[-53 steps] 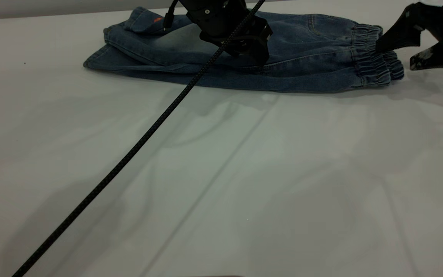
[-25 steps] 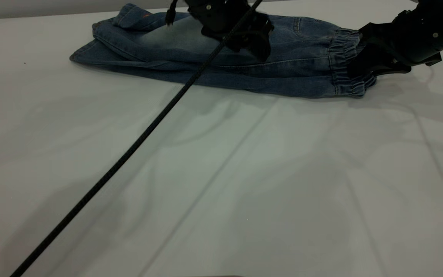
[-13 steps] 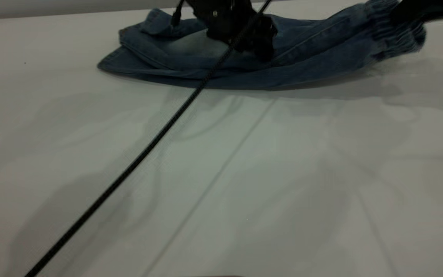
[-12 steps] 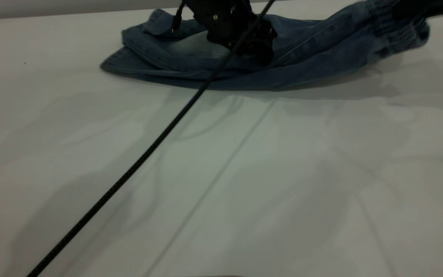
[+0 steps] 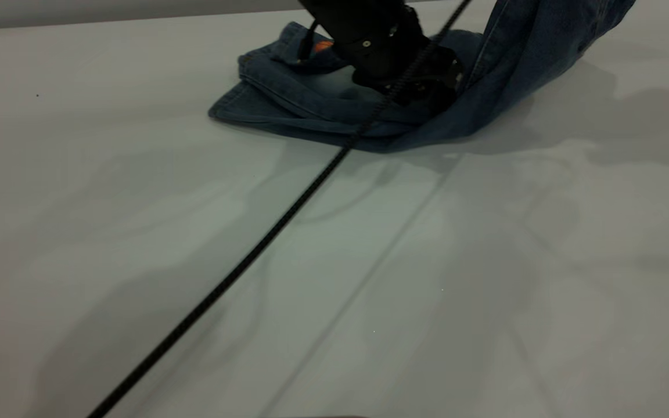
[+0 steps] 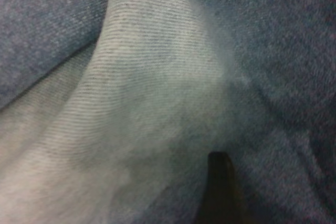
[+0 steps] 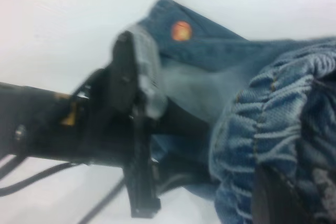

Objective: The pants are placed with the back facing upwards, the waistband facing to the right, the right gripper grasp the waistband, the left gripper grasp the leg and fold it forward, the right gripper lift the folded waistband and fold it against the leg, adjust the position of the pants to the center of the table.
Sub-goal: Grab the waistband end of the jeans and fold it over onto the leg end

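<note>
The pants [image 5: 288, 98] lie at the far side of the white table [image 5: 369, 261], folded lengthwise, pale bleached denim [image 6: 147, 103] facing up. The left gripper [image 5: 421, 87] presses down on their middle. The waistband [image 7: 273, 119] end is lifted steeply off the table and leaves the exterior view at its top right [image 5: 543, 35]. The right gripper [image 7: 294, 192] is shut on the ruched waistband; it is out of the exterior view. A turned-up corner of the leg shows an orange mark [image 5: 324, 45] at the far left end.
The left arm's braided black cable [image 5: 253, 255] runs diagonally across the table from the gripper to the near left edge. A grey wall strip [image 5: 79, 11] borders the table's far edge. Bare tabletop spreads in front of the pants.
The right gripper closed on the waistband and raised it high. The pants and the left gripper shifted to the right on the table.
</note>
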Motion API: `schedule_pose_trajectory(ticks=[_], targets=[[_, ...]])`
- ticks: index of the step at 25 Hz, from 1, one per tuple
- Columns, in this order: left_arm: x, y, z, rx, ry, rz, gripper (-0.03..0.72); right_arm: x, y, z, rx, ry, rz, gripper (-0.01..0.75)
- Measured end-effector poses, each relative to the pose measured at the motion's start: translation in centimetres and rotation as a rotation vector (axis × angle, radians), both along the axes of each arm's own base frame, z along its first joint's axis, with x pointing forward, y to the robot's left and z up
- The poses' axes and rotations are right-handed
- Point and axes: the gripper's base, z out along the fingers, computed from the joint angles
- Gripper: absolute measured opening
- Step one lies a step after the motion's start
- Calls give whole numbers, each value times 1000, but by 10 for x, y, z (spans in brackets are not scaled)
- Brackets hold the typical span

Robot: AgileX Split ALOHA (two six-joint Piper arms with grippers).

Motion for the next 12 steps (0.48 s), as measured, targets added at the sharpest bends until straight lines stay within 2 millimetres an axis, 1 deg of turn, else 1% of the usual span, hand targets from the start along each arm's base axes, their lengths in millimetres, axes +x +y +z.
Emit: schedule_pose_trajectory(ticks=[2,4,7,8,10,12], targets=[[3,6,12,27,17,-28,473,0,1,1,12,2,6,55],[13,20,30,37,27,-10,473,-1,2,1,26,2,9,55],[32,51,62,55,29,44,473,-1,2,2,33,1,9,55],[37,64,69,76,30,58,473,-1,2,2,35,1,11,55],[47,89,73,123,35,89,473,-1,2,2,35,1,11,55],[54,109,68,169,55,124,473,-1,2,2,36,0,12,55]])
